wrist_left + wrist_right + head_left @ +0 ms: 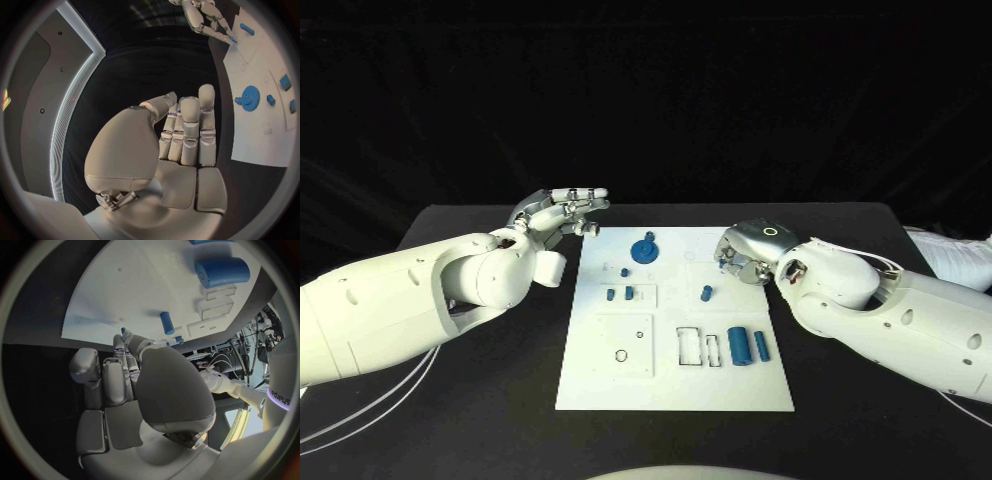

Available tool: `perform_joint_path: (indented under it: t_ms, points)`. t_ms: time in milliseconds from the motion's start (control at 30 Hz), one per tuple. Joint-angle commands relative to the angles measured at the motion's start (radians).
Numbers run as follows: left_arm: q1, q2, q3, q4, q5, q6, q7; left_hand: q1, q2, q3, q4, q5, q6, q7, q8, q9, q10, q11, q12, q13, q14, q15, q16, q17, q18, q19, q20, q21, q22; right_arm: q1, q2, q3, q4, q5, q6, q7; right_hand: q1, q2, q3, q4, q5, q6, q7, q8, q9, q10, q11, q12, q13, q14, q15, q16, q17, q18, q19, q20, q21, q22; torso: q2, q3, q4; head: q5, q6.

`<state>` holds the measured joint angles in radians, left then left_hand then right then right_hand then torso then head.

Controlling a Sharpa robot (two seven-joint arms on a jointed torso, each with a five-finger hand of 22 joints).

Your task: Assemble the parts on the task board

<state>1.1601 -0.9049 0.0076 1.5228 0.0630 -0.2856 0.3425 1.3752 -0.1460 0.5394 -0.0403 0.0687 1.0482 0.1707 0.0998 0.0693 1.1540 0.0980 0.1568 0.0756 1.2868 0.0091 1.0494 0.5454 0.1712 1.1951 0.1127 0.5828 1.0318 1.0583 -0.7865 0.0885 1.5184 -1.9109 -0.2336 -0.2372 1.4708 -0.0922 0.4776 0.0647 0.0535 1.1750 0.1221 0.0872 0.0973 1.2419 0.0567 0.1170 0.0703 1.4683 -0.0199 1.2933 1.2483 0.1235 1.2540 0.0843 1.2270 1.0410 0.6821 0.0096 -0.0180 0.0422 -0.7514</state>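
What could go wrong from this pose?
1. The right hand sits at the task board's far right edge; its fingers are partly hidden behind the wrist, so a nudge there might shift the board.
2. The small blue peg lies loose near that hand and could be knocked or roll.
3. The left hand hovers off the board near the blue gear; reaching in might clip it.

The left hand (565, 214) hovers at the far left with its fingers (187, 131) straight, close together and holding nothing — the right hand (750, 252) sits lower on the right, fingers (119, 375) curled downward, whether around anything I cannot tell.
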Motion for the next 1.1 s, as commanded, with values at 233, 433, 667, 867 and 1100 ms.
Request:
perform_joint_path:
  t_ms: [233,433,667,867,1100]
  points:
    - [0.001,0.004,0.001,-0.001,-0.006,0.02,0.006,0.011,0.0,0.0,-0.008,0.006,0.003,0.003,-0.001,-0.002,-0.009,0.002,0.006,0.0,-0.01,0.001,-0.006,-0.004,0.012,-0.004,-0.003,-0.004,-0.001,-0.001,-0.033,0.013,0.087,0.03,-0.055,-0.019,-0.015,-0.003,-0.003,-0.004,-0.002,0.01,-0.001,0.002,0.003,0.007,0.0,-0.006,-0.001,0.052,-0.002,0.001,0.001,-0.013,0.008,0.0,0.005,0.004,0.0,-0.0006,0.0003,0.0,-0.004]
    - [0.0,0.008,0.001,-0.002,-0.006,0.022,0.006,0.011,0.0,0.0,-0.008,0.006,0.003,0.003,-0.001,-0.002,-0.009,0.002,0.006,0.0,-0.01,0.001,-0.006,-0.004,0.012,-0.004,-0.003,-0.004,-0.001,-0.018,-0.017,0.015,0.157,0.048,-0.051,-0.018,-0.016,-0.002,-0.003,-0.005,-0.002,0.009,0.0,0.001,0.003,0.007,0.001,-0.008,-0.002,0.052,-0.002,0.001,0.0,-0.013,0.01,0.0,0.009,0.008,-0.001,-0.0021,0.0025,0.009,-0.01]
    - [0.0,0.016,0.001,-0.003,-0.006,0.025,0.006,0.011,0.0,0.0,-0.008,0.006,0.003,0.003,-0.001,-0.002,-0.009,0.002,0.006,0.0,-0.01,0.001,-0.006,-0.004,0.012,-0.004,-0.003,-0.004,-0.001,-0.061,0.037,0.011,0.217,0.058,-0.031,-0.003,-0.016,-0.001,-0.001,-0.008,-0.001,0.007,0.001,-0.001,0.003,0.006,0.002,-0.012,-0.002,0.052,-0.001,-0.002,-0.004,-0.013,0.01,0.0,0.009,0.009,0.001,-0.0025,0.0046,0.03,-0.025]
    - [0.0,0.021,0.001,-0.003,-0.006,0.028,0.005,0.01,0.0,-0.001,-0.009,0.006,0.002,0.003,-0.001,-0.002,-0.011,0.002,0.006,0.0,-0.012,0.001,-0.007,-0.006,0.012,-0.004,-0.003,-0.005,-0.001,-0.099,0.085,0.0,0.213,0.062,-0.008,0.009,-0.016,0.001,0.001,-0.01,0.0,0.006,0.002,-0.003,0.003,0.005,0.002,-0.015,-0.003,0.052,-0.001,-0.003,-0.008,-0.013,0.009,0.001,0.008,0.007,0.0,-0.0037,0.001,0.04,-0.03]
    - [0.0,0.024,0.001,-0.002,-0.006,0.031,0.004,0.01,0.0,-0.001,-0.009,0.006,0.002,0.003,-0.001,-0.002,-0.011,0.002,0.006,0.0,-0.012,0.001,-0.007,-0.006,0.012,-0.004,-0.003,-0.005,-0.001,-0.144,0.126,-0.005,0.184,0.05,0.015,0.019,-0.015,0.002,0.003,-0.013,0.0,0.005,0.003,-0.004,0.003,0.005,0.003,-0.018,-0.003,0.052,0.0,-0.004,-0.009,-0.012,0.008,0.001,0.008,0.007,0.002,-0.0009,0.0031,0.053,-0.038]
